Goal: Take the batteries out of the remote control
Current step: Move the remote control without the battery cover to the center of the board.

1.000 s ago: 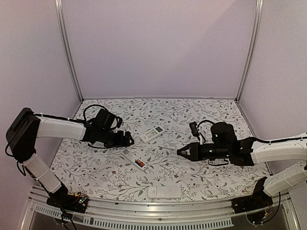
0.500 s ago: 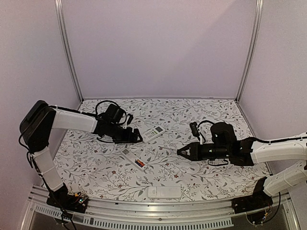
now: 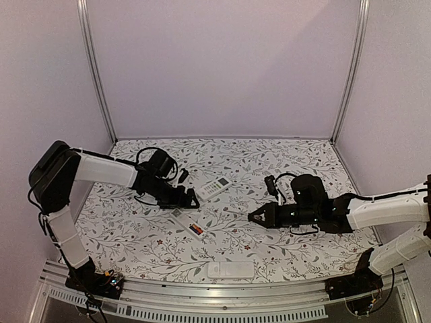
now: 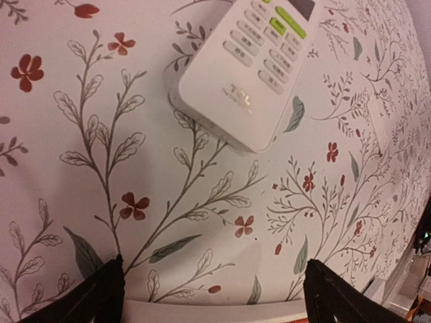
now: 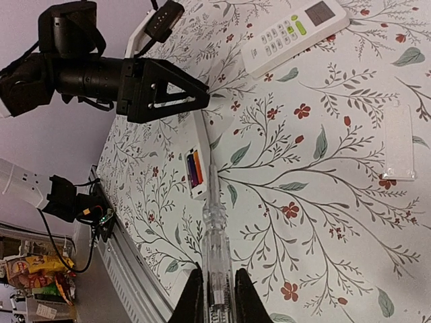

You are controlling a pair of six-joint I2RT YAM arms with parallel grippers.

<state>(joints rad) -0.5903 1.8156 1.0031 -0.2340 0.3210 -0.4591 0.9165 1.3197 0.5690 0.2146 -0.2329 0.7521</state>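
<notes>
Our right gripper clamped on a clear pen-like tool, tip by the open remote, we see orange and dark batteries in that remote's bay, our left gripper spread wide just beyond it, TCL remote farther off.

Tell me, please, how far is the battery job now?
Done: the cover looks removed and lies aside. In hand: right hand grips a stick, pointed at the open remote; left hand open nearby. Left: both batteries sit inside it.
</notes>
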